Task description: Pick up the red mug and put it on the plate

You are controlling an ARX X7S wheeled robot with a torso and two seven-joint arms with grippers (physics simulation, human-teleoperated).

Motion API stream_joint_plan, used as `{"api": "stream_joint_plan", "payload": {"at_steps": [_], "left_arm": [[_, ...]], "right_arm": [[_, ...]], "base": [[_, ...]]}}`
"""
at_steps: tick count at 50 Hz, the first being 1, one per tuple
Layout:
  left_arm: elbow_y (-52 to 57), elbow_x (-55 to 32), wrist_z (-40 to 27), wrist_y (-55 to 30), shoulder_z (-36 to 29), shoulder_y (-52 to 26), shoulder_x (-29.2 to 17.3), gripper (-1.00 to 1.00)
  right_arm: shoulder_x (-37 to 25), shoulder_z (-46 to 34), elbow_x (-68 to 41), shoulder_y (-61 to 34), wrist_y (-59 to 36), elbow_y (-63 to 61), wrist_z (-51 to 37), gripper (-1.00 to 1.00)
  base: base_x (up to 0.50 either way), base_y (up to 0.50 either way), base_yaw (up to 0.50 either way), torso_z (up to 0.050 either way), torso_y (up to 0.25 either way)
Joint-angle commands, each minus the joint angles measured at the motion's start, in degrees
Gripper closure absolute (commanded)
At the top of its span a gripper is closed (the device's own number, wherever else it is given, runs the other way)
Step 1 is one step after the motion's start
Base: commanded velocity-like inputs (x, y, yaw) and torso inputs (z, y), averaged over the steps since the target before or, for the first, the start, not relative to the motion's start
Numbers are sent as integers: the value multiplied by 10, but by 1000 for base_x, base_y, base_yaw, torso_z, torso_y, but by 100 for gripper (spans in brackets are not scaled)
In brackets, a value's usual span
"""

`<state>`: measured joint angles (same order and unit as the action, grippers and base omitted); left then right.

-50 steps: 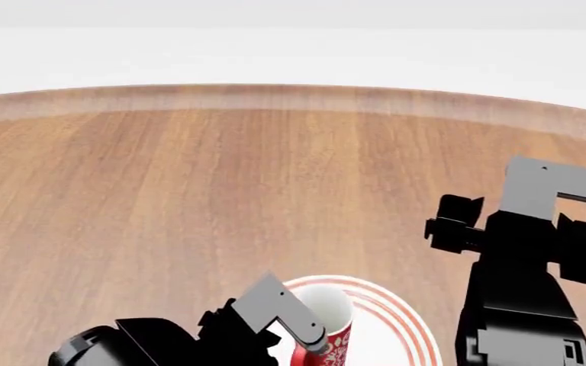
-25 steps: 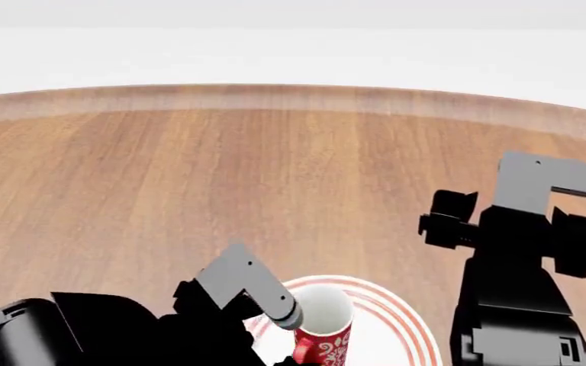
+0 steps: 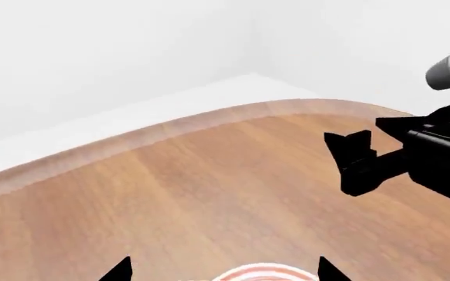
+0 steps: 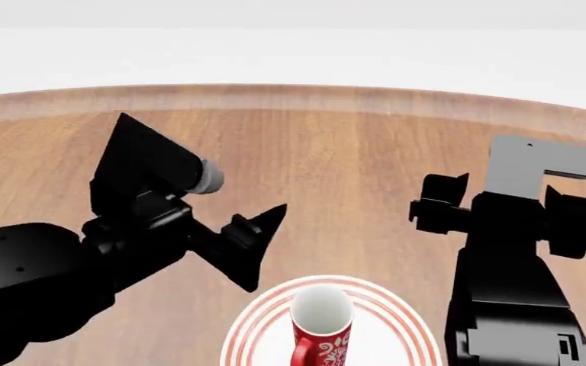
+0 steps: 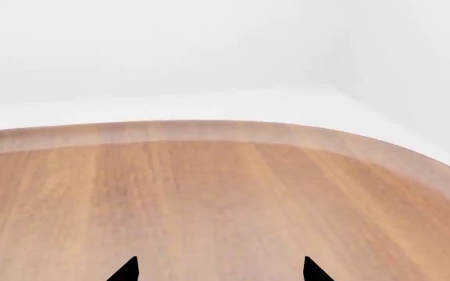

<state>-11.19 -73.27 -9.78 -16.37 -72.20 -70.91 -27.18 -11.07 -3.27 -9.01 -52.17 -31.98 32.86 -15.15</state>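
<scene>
Since the mug (image 4: 320,328) stands upright on the plate (image 4: 395,324) at the tabletop's (image 4: 304,168) near edge, the task looks done. Left gripper (image 4: 257,248) hangs above, spread and empty; right gripper (image 5: 218,270) likewise holds nothing.

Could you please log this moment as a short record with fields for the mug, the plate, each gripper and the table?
mug: red mug upright on the plate, handle toward the robot
plate: plate near the table's front edge, red-ringed rim
left gripper: left gripper open, empty, raised beside the mug
right gripper: right gripper open, empty, apart from the plate
table: table wooden, curved far edge
</scene>
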Motion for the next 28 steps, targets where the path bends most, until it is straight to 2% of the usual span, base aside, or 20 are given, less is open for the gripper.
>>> {"api": "stream_joint_plan", "payload": {"at_steps": [1,20,22,28], "left_arm": [[-20,32,-68,83,46,12,-2,-100],[-38,114,-164,151,57,25,15,-100],[-43,143,-203,168,59,27,16,-100],[-51,162,-235,186,67,34,19,-100]], "right_arm": [[-3,-7,-8,19,1,-68,12,-100],[-14,-52,-2,59,58,-204,50,-100],[-16,-60,4,62,67,-215,52,-100],[-21,-76,13,74,79,-251,55,-100]], "base": [[0,0,0,0,0],[0,0,0,0,0],[0,0,0,0,0],[0,0,0,0,0]]}}
